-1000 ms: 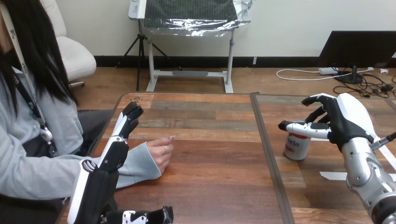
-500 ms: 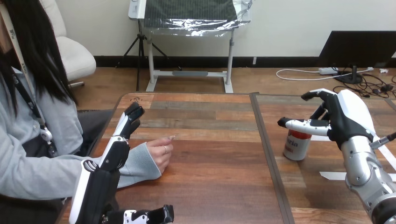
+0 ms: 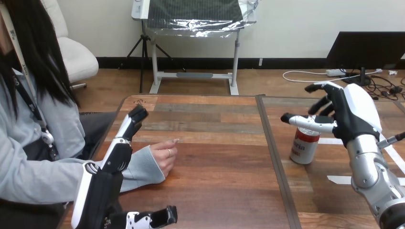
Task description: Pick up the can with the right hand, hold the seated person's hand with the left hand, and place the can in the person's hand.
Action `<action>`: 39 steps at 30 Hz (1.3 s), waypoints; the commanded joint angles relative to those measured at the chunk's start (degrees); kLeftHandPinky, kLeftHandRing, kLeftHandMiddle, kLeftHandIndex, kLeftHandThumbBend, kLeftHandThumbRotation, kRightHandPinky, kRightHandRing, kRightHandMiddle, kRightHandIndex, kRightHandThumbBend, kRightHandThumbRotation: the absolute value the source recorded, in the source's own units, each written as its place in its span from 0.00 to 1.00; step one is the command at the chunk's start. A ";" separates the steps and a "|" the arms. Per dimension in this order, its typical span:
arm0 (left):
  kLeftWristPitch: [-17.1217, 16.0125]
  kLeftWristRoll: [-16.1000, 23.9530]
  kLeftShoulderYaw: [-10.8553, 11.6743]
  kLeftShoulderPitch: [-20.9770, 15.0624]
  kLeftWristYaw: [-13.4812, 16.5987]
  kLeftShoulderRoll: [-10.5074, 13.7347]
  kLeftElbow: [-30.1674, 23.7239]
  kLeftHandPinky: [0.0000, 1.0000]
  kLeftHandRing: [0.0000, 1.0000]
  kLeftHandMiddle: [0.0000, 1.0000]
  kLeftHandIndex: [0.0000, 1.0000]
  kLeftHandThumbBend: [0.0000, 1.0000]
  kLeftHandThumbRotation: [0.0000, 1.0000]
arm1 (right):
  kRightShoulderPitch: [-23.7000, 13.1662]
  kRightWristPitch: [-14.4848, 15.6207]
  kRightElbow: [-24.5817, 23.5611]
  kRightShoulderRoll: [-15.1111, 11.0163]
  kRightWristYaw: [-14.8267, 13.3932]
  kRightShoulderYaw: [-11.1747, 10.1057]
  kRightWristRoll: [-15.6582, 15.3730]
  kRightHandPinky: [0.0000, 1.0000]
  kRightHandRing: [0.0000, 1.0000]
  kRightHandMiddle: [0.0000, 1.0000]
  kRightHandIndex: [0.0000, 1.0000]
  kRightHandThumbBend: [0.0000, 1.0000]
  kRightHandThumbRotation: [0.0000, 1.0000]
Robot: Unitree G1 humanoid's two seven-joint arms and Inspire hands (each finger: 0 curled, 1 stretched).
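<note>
**A:** Can, where does it stand?

**B:** Upright on the wooden table, on the right half, just right of the seam that runs from near to far.

**A:** And the right hand?

**B:** Just right of the can and a little above it. The fingers are partly open and the thumb reaches left over the can's top. Nothing is curled round the can, and I cannot tell whether the thumb touches the lid.

**A:** The left hand?

**B:** Near left, fingers straight and pointing far, thumb held wide, holding nothing. The person's hand lies loosely curled on the table just right of those fingers. I cannot tell whether the two touch.
</note>
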 commanded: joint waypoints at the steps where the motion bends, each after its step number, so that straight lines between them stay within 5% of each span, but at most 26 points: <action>1: -0.24 -1.34 -0.58 -4.01 -0.18 0.32 0.07 0.96 0.99 0.97 0.91 1.00 0.53 | -0.83 -1.23 -4.70 -0.93 -1.09 -1.61 1.15 0.46 0.58 0.67 0.75 1.00 0.47; 7: -0.20 -1.18 0.00 -4.17 -0.29 0.16 0.21 0.96 0.98 0.96 0.91 1.00 0.54 | -0.34 -1.76 -6.09 -1.27 -1.09 -2.33 1.42 0.52 0.63 0.73 0.75 1.00 0.46; 25: -0.87 -0.62 0.95 -4.84 -0.32 0.24 1.19 0.92 0.96 0.95 0.90 1.00 0.54 | -0.86 -2.15 -5.85 -1.67 -1.31 -4.13 2.53 0.30 0.41 0.76 0.77 1.00 0.47; 39: -0.42 -2.34 -0.19 -4.78 -1.02 1.23 1.06 0.91 0.96 0.95 0.90 1.00 0.54 | -2.83 -5.74 0.00 -1.11 -0.38 -5.91 5.50 0.42 0.54 0.80 0.82 1.00 0.47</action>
